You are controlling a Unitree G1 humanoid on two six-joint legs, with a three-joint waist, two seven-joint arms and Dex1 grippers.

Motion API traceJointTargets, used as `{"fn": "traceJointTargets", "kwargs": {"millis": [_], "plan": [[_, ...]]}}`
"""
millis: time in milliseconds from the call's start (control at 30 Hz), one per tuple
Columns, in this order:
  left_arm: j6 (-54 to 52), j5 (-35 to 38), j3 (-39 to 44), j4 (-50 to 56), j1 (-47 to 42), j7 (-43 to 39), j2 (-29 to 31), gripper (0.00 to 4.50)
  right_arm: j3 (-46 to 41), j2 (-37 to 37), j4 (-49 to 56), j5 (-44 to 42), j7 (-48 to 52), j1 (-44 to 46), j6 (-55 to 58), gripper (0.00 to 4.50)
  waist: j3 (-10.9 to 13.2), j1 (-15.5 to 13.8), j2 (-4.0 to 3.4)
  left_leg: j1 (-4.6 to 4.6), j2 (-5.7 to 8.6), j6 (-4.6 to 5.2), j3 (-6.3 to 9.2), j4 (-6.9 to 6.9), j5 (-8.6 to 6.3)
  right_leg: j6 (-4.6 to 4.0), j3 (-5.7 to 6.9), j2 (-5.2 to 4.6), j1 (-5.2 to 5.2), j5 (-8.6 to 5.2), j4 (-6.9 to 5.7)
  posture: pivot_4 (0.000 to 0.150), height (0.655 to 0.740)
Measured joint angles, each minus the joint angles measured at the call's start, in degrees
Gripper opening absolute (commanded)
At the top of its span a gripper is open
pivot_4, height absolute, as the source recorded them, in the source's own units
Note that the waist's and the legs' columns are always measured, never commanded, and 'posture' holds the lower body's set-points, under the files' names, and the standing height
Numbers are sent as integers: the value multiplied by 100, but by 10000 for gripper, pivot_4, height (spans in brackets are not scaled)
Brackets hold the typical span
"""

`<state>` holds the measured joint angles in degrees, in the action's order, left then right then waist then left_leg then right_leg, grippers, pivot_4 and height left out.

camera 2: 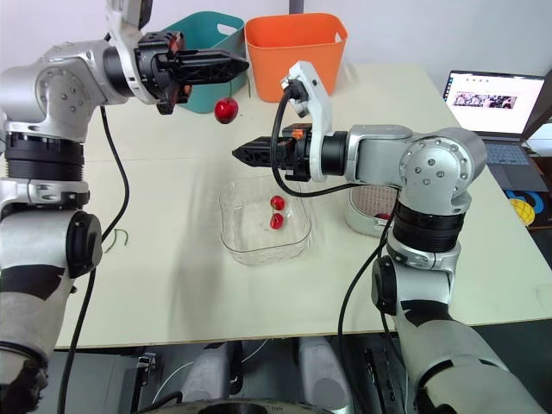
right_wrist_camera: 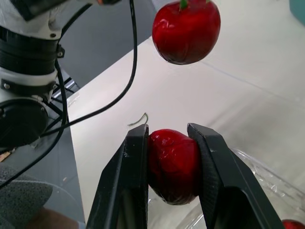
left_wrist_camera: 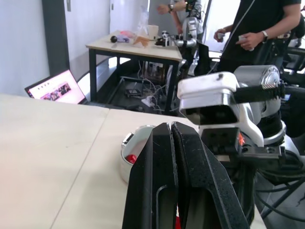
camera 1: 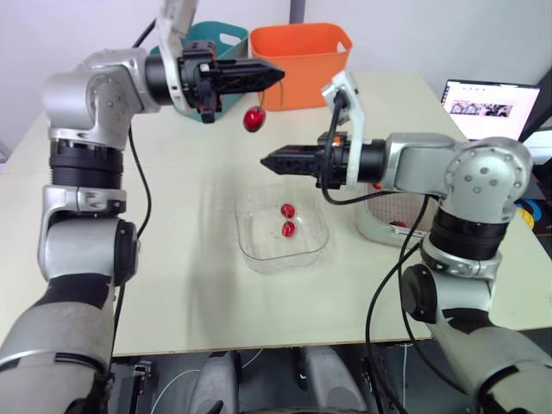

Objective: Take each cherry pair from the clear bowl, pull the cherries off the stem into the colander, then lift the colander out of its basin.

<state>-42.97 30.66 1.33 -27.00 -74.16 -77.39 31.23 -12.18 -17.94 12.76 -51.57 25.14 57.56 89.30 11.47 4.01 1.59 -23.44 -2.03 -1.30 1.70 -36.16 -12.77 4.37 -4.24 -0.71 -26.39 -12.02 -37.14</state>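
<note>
**Both grippers clamped, one cherry each, over the clear bowl**

Table: pale top, under both arms.

Orange bin: at the far edge, just past the left gripper's tips. Contents hidden.

Teal bin: touching the orange bin, behind the left gripper's wrist. Contents hidden.

Laptop: open, well beyond the right arm's elbow.

Basin: white, on the inner side of the right forearm, which covers much of it.

Colander: sits inside the basin. Something red shows at its near edge; count cannot be told.

Clear bowl: straight below the right gripper's tips. It holds two cherries, one cherry just beside another cherry; whether a stem joins them cannot be told.

Left gripper: raised, fingers pressed flat together with no gap. It pinches the stem, of which a green stub shows.

Right gripper: lower than the left gripper, its tips pointing toward it, fingers clenched on the held cherry.

Hanging cherry: dangles just under the left tips, above the right tips, apart from the held cherry.

Loose green curl: on the bare table below the left forearm, well apart from the bowl.
</note>
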Motion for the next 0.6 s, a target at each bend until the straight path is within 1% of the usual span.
{"fn": "traceJointTargets", "kwargs": {"millis": [100,200,300,433,500,600], "plan": [[98,-19,-2,11,53,50,-4,0,6,-238,156,102,-110,-100,-167,10315,0,-2,0,0,0,0,0,0,0,0,0,-1,0,0,2,1500,7400],[211,-87,-15,30,261,115,18,0,-16,-778,327,295,-151,-343,-443,10315,0,-7,0,0,0,0,0,1,0,8,0,-1,2,-6,4,1500,7400],[390,-272,-143,135,672,132,66,0,-305,-1436,696,434,-113,-987,-828,10315,0,-22,1,-2,1,0,-1,2,0,19,0,-2,3,-12,9,1500,7400],[541,-428,-319,259,1090,134,45,0,-557,-2445,1034,475,139,-1846,-960,10315,0,-23,1,-3,2,0,-3,0,0,20,-2,-4,3,-14,9,1500,7400],[610,-465,-365,350,1168,142,19,0,-741,-2764,1046,460,282,-2214,-948,10315,0,-19,2,0,2,0,-6,-2,0,17,-4,-3,4,-17,9,1500,7400],[630,-493,-414,527,1217,152,-91,0,-963,-3096,875,527,309,-2530,-865,10315,0,-4,1,8,2,0,-12,-1,0,10,-12,-2,7,-20,8,1500,7400]]}}
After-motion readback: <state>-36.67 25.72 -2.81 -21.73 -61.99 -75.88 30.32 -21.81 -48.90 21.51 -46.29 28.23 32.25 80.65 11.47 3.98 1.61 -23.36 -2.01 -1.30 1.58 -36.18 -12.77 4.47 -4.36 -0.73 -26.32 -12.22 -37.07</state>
